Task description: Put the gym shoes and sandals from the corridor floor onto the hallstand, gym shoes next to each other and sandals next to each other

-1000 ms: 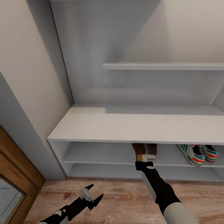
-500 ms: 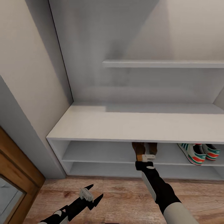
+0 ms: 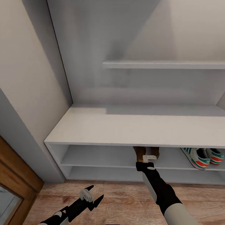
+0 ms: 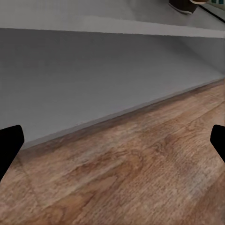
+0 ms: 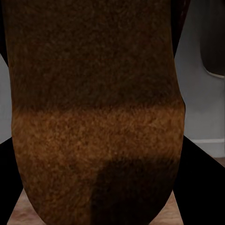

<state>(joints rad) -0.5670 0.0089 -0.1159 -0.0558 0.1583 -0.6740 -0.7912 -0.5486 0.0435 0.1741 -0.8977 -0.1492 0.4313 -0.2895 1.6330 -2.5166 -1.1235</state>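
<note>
Now your right gripper (image 3: 149,158) sits at the front lip of the rack's (image 3: 125,129) upper open shelf, at about 5 o'clock in the head view, jaws clamped on a sandal (image 3: 139,152) whose brown sole covers the right wrist view (image 5: 96,108). A second brown shape beside it, under the bench top, looks like the other sandal, though it is mostly hidden. Push the sandal straight in and level, alongside that shape, and let go only once the sole rests flat on the shelf. Mind the bench top's front edge just above the wrist; headroom is slim. The sneakers (image 3: 201,157) stand on the same shelf towards 4 o'clock, well apart, so you have room sideways. Your left gripper (image 3: 92,195) hangs spread and empty over the floor (image 3: 125,200) at 7 o'clock, clear of the rack.
</note>
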